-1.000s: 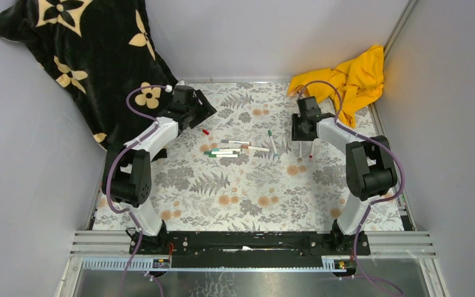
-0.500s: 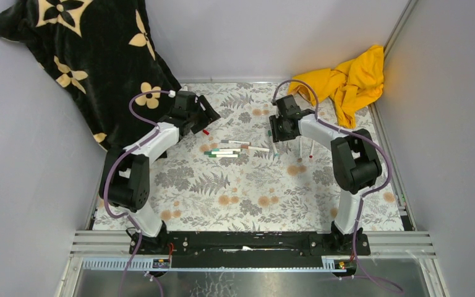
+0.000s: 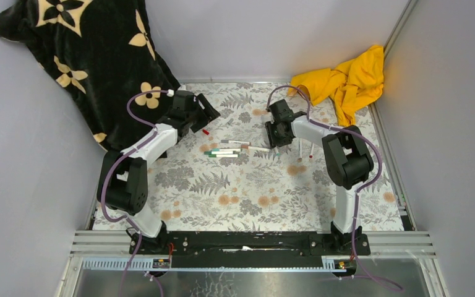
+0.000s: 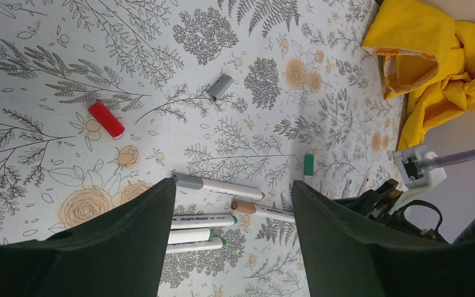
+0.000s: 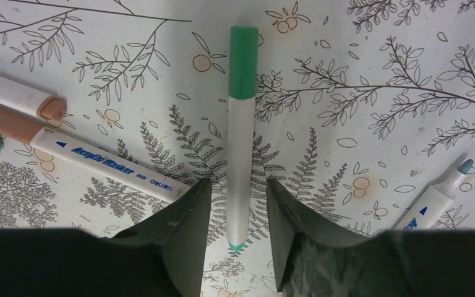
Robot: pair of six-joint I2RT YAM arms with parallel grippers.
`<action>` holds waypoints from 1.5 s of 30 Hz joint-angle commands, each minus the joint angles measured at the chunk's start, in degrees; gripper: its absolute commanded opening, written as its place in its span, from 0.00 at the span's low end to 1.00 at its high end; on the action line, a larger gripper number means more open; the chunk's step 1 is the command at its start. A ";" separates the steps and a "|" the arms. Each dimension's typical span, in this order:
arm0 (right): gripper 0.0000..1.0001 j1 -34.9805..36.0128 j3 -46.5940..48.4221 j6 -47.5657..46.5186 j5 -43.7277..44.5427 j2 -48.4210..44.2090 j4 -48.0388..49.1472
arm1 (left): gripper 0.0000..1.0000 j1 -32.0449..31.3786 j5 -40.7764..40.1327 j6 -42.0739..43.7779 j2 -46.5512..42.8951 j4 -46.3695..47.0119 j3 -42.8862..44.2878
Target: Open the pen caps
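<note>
My right gripper [image 3: 276,133] [image 5: 238,207] is open and low over the table. Its fingers [image 5: 182,238] straddle the white barrel of a pen [image 5: 241,161] with a green cap [image 5: 243,62], with small gaps on both sides. My left gripper [image 3: 206,112] [image 4: 232,238] is wide open and empty above a cluster of capped pens [image 3: 226,150] [image 4: 216,184], with grey, brown and green caps. A loose red cap [image 3: 205,131] [image 4: 106,119] and a loose grey cap [image 4: 219,86] lie on the floral mat.
Two uncapped pens [image 3: 305,148] lie right of my right gripper; one blue-tipped pen [image 5: 439,198] shows in the right wrist view. A yellow cloth [image 3: 346,77] lies at the back right, a black flowered blanket [image 3: 93,55] at the back left.
My right gripper has moved left from the uncapped pens to over the green-capped pen. My left gripper has barely moved.
</note>
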 commanded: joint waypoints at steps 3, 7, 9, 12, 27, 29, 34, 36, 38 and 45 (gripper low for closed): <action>0.33 1.60 0.59 1.05 2.09 2.83 -3.96 | 0.76 -0.20 0.86 -0.67 -1.68 3.65 -1.20; 0.09 1.59 -1.30 1.78 2.58 2.62 -3.28 | 0.76 -0.19 1.08 -0.99 -1.68 4.23 -2.02; 0.01 1.59 -1.86 1.87 2.86 1.90 -3.06 | 0.76 -0.20 1.60 -1.28 -1.45 4.70 -2.30; 0.00 1.60 -2.91 1.56 2.92 -0.51 -1.94 | 0.77 -0.20 2.82 -1.52 -0.85 4.91 -2.31; 0.00 2.78 -3.34 1.14 -9.71 -16.36 0.56 | 0.81 -4.67 16.49 -7.76 3.87 13.45 -0.11; 0.00 3.45 -2.85 1.50 -10.82 -16.96 0.45 | 0.81 -5.76 16.58 -8.30 4.44 13.72 0.11; 0.00 5.68 -2.44 2.51 -12.40 -17.80 1.47 | 0.81 -7.96 15.94 -9.44 5.13 14.67 0.22; 0.00 6.46 -2.11 2.79 -12.70 -17.82 1.49 | 0.81 -8.80 15.59 -9.65 5.36 14.69 0.76; 0.00 7.04 -1.66 3.00 -12.83 -17.96 1.60 | 0.81 -9.49 15.33 -9.83 5.65 14.70 1.18; 0.00 7.97 -0.86 3.91 -13.54 -18.25 2.21 | 0.81 -11.47 13.94 -10.57 6.24 14.76 1.74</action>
